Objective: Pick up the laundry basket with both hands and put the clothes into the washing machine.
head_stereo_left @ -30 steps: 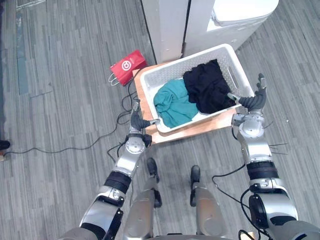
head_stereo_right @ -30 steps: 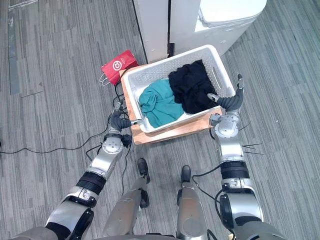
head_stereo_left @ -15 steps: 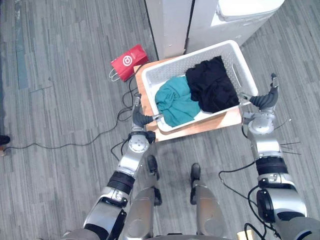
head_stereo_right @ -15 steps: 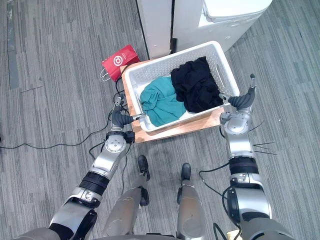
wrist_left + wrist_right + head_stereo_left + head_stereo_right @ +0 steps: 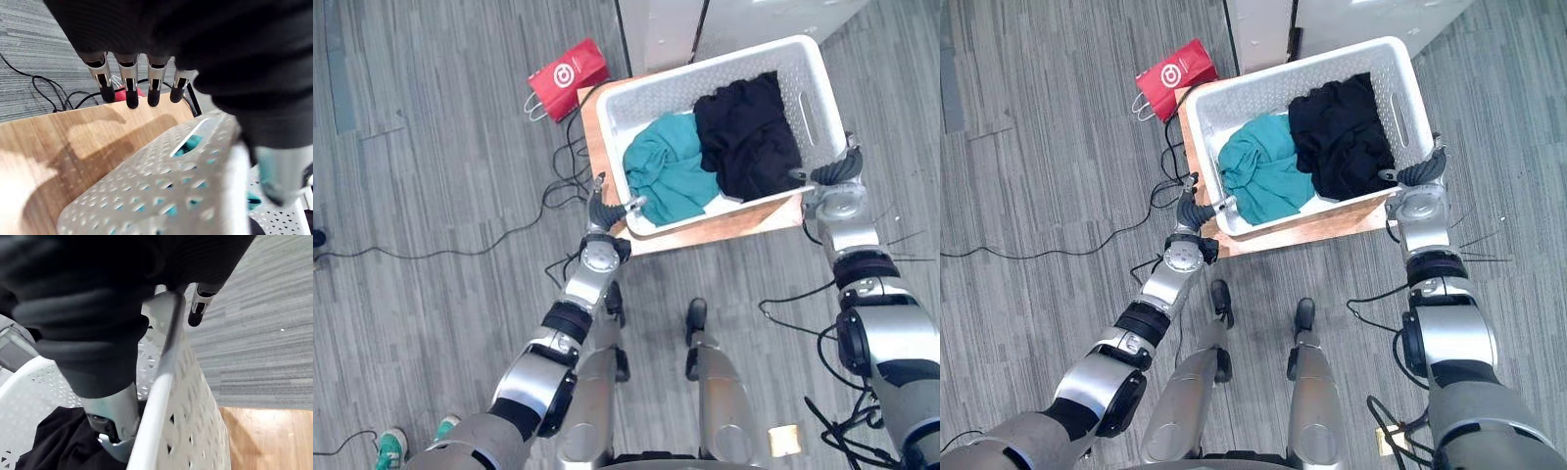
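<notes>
On a board [image 5: 734, 221], white perforated laundry basket [image 5: 705, 78]

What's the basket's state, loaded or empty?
Loaded: a teal garment and a black garment lie bunched side by side inside the white laundry basket.

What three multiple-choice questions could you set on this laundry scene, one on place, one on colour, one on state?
1. Where is the red bag? A on a chair; B on the floor beside the wooden stand; C on a shelf.
2. Which garment lies nearer the left hand? A black; B teal; C white.
3. The laundry basket is: A upside down; B empty; C upright on the stand.
Answers: B, it lies on the floor off the stand's corner; B, the teal garment fills that side; C, it sits open-topped on the wood.
</notes>
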Robot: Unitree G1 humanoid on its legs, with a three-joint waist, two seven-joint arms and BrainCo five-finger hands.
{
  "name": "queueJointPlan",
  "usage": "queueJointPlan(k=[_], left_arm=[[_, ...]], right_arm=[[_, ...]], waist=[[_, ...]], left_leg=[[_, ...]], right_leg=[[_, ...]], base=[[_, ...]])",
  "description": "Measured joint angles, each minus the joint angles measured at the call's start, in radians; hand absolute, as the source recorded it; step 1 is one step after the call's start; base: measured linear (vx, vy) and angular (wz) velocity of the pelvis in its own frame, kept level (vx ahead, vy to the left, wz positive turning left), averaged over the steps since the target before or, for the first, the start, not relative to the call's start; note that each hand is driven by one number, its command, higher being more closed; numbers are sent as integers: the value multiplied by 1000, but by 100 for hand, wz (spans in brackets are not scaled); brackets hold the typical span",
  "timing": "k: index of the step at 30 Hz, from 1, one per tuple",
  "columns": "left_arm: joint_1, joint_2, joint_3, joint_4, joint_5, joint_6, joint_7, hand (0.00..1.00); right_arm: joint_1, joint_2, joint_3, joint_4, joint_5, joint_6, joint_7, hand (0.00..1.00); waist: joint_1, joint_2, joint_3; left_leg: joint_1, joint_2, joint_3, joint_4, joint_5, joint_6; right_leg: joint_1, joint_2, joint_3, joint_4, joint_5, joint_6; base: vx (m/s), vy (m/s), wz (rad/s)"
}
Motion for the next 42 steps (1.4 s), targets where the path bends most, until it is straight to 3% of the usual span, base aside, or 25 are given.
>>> queueJointPlan(k=[6,11,23,29,32,38,42], left_arm=[[-12,12,3,-5,-1,-6,-1,100],[-7,44,-3,-29,-2,0,-8,100],[157,128,-39,-162,23,28,-68,100],[388,141,-37,-378,20,26,-90,100],[498,139,-27,-459,11,23,-112,100],[823,105,28,-698,-1,10,-180,100],[917,83,38,-757,-1,2,-205,100]], right_arm=[[31,-9,24,-3,90,0,8,100],[137,6,-8,-119,147,-9,5,100],[367,121,-57,-323,159,-10,4,100],[622,253,-168,-627,126,-4,-1,100],[740,310,-196,-783,94,-3,-2,100],[1003,399,-182,-1049,57,-4,35,100],[1110,430,-185,-1141,40,-15,55,100]], waist=[[2,7,4],[1,6,5],[-10,6,5],[-13,5,1],[-20,4,-26],[-24,-16,-172],[-25,-30,-225]], left_leg=[[1,1,-20,0,1,-2],[15,1,-26,0,1,-3],[98,2,-32,-1,-1,-6],[178,8,-32,-1,-23,-19],[204,10,-29,-1,-35,-20],[289,14,13,-1,-74,-26],[340,25,54,-2,-94,-36]], right_leg=[[-2,-1,-17,30,-27,-4],[6,-2,-21,51,-44,-9],[85,-2,-12,47,-46,-8],[181,2,-12,9,-45,-6],[221,6,-11,-23,-41,0],[316,18,20,-94,-36,0],[355,31,55,-112,-32,-5]], base=[[34,-22,10],[45,-34,3],[15,-20,-1],[25,-10,0],[65,-9,-2],[127,-13,-15],[67,-26,-33]])
